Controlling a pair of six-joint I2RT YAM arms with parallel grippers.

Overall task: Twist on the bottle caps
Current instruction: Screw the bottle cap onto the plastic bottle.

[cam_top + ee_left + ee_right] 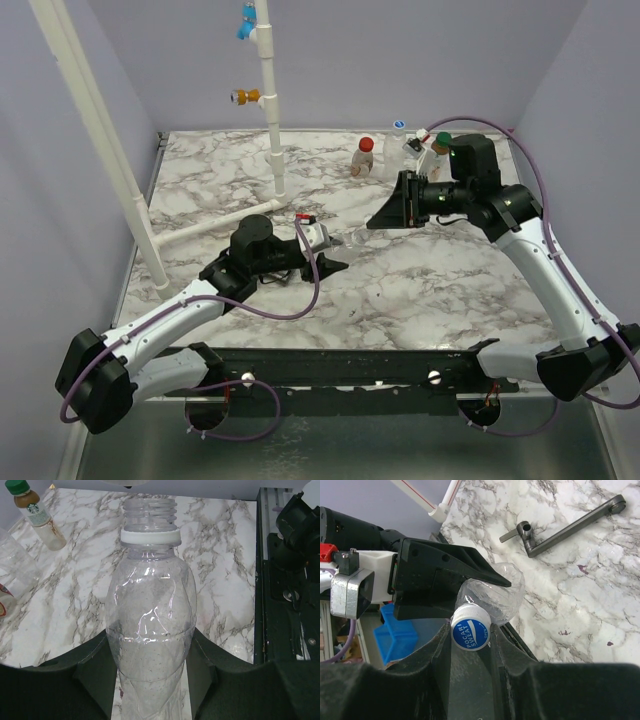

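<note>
A clear bottle [150, 580] is gripped around its lower body by the left tool [151, 635], closest to the arm bases. It is held over the counter [450, 290], and the threads on its neck are left bare above a white ring. Just past the bottle's mouth, a white-and-blue cap [470, 633] is pinched between the narrowed fingers of the right tool [470, 650]. Whether the cap touches the mouth cannot be told. Well beyond the bottle, a red-capped bottle [364, 157] and a green-capped bottle [438, 150] are seen standing.
</note>
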